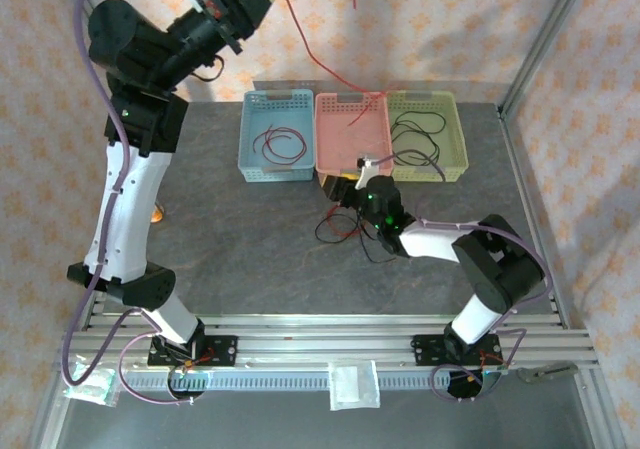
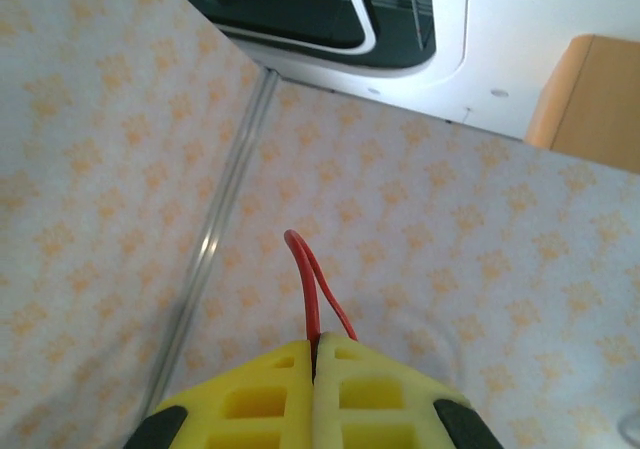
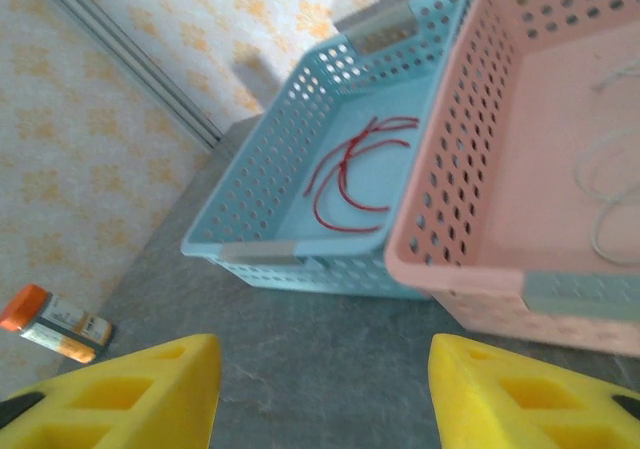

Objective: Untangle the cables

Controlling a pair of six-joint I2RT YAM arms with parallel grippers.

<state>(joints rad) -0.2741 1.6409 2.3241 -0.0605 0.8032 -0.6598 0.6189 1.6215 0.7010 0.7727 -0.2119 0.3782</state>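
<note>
**A:** Start at the near edge. Where are the cables?

**B:** There's a tangle of cables (image 1: 338,231), black and red strands, lying flat mid-bench on the bench (image 1: 250,254). It sits just on the near side of the basket row. A small orange-capped object (image 3: 55,324) lies towards the left edge, well apart from it.

**A:** Right gripper?

**B:** The right gripper (image 3: 322,349) is low over the bench, between the tangle and the baskets. Its yellow fingers (image 3: 150,384) are spread wide with only bare bench between them. It's released, holding nothing.

**A:** Baskets?

**B:** Three in a row along the far edge, side walls touching. The blue basket (image 3: 270,189) is on the left with red loops (image 3: 340,159) flat on its floor. The pink basket (image 3: 450,169) is in the middle with a pale cable (image 3: 595,224) curled at its right side. The green basket (image 1: 455,134) is on the right and holds a black cable (image 1: 420,129).

**A:** Left gripper?

**B:** The left gripper (image 2: 315,349) is raised high beyond the far-left corner, up against the patterned wall. It's clenched on a red cable (image 2: 310,294), and a short bend of the cable pokes out past the tips. From above, that cable slopes down from the gripper, over the pink basket's far rim and into it.

**A:** Does it join the tangle?

**B:** Can't tell. The right arm covers that spot.
</note>
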